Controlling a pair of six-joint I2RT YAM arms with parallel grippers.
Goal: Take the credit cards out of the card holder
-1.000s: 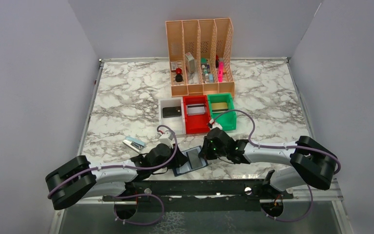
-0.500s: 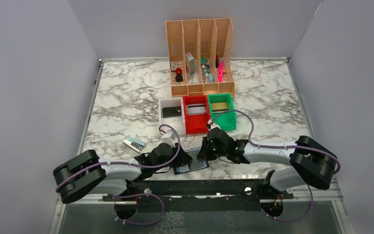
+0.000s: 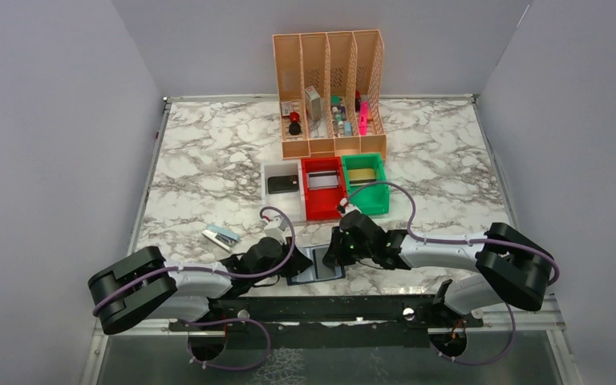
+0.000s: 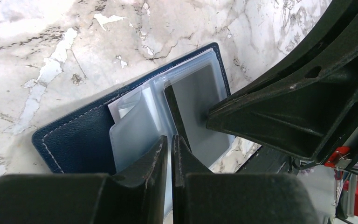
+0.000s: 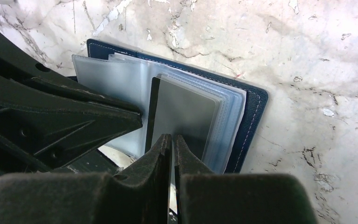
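Note:
The navy card holder [image 3: 314,266] lies open at the table's near edge, its cover showing in the left wrist view [image 4: 70,140] and the right wrist view [image 5: 254,112]. Its clear pockets [image 4: 135,130] fan up. A dark grey credit card [image 5: 182,112] stands among them, also in the left wrist view [image 4: 198,100]. My left gripper [image 4: 169,137], at the holder's left side [image 3: 290,257], is shut on a clear pocket sheet. My right gripper [image 5: 173,136], at the holder's right side [image 3: 333,253], is shut over the grey card's face.
A white bin [image 3: 271,172] holds a black card, a red bin [image 3: 322,204] a silver card, a green bin [image 3: 373,196] a gold card. The orange slotted rack [image 3: 329,88] stands behind them. A small blue-and-white item [image 3: 221,235] lies left of the holder.
The left arm has shifted right and its gripper has closed further on the holder. The holder now looks about as wide as a second ago.

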